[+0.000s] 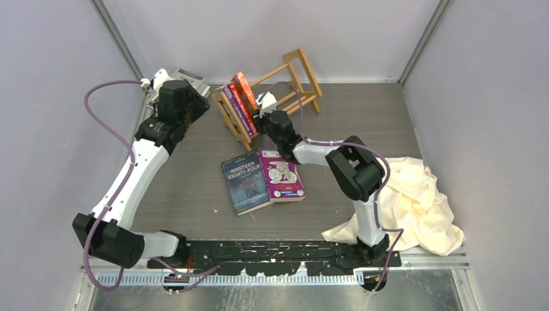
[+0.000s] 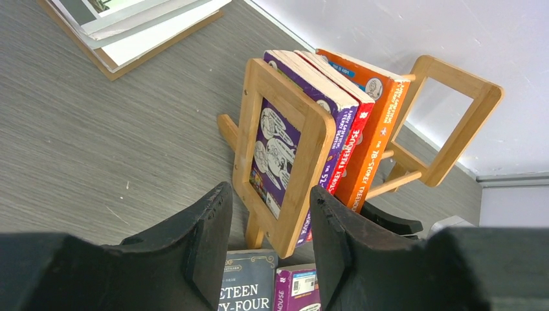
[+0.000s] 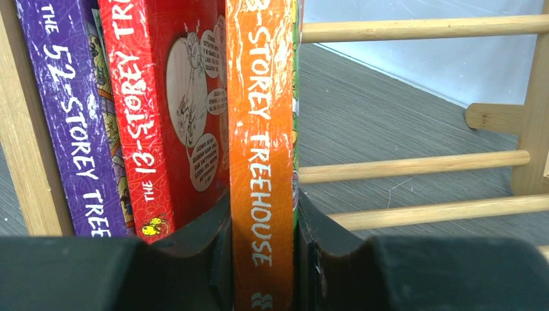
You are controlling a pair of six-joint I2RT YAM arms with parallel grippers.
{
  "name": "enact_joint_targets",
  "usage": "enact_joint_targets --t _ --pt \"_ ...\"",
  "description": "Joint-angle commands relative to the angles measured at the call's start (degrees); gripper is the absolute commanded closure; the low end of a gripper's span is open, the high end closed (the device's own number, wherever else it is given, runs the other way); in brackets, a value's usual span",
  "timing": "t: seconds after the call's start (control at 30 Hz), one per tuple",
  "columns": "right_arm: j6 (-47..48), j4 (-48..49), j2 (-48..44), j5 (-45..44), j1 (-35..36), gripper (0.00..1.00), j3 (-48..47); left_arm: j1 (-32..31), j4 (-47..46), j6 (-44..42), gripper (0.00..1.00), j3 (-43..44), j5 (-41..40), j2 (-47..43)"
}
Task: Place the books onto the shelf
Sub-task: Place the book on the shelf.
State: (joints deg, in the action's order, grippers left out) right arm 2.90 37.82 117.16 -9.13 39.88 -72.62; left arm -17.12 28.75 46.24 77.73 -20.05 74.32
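Observation:
The light-wood shelf (image 1: pixel 299 71) stands at the back middle with three books upright at its left end: purple (image 1: pixel 233 109), red (image 1: pixel 238 97) and orange (image 1: pixel 246 86). My right gripper (image 3: pixel 262 207) is shut on the spine of the orange book (image 3: pixel 262 129), which stands beside the red book (image 3: pixel 149 97). My left gripper (image 2: pixel 270 194) hovers open just left of the shelf's end frame (image 2: pixel 311 162), which shows between its fingers without touching them. A dark blue book (image 1: pixel 246 184) and a purple one (image 1: pixel 281 175) lie flat mid-table. Larger grey and white books (image 2: pixel 129 26) lie at the back left.
A crumpled cream cloth (image 1: pixel 414 201) covers the table's right side near the right arm's base. The enclosure's walls close in the back and both sides. The shelf's bare slats (image 3: pixel 414 165) run off to the right of the orange book.

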Motion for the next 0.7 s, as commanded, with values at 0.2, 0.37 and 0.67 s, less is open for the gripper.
enact_joint_targets --t 0.2,0.37,0.67 --pt "1.12 8.08 0.13 0.49 0.77 0.99 0.50 0.34 -5.82 -0.10 0.52 -1.88 -1.86 -2.50" --pt "1.58 7.26 -1.12 -0.44 1.03 0.70 1.72 0.34 -5.82 0.36 0.52 -1.45 -1.62 -2.14" --pt "1.59 4.31 -3.96 -1.45 1.65 0.42 2.57 0.29 -3.83 1.28 0.52 -0.29 -1.29 -1.48"
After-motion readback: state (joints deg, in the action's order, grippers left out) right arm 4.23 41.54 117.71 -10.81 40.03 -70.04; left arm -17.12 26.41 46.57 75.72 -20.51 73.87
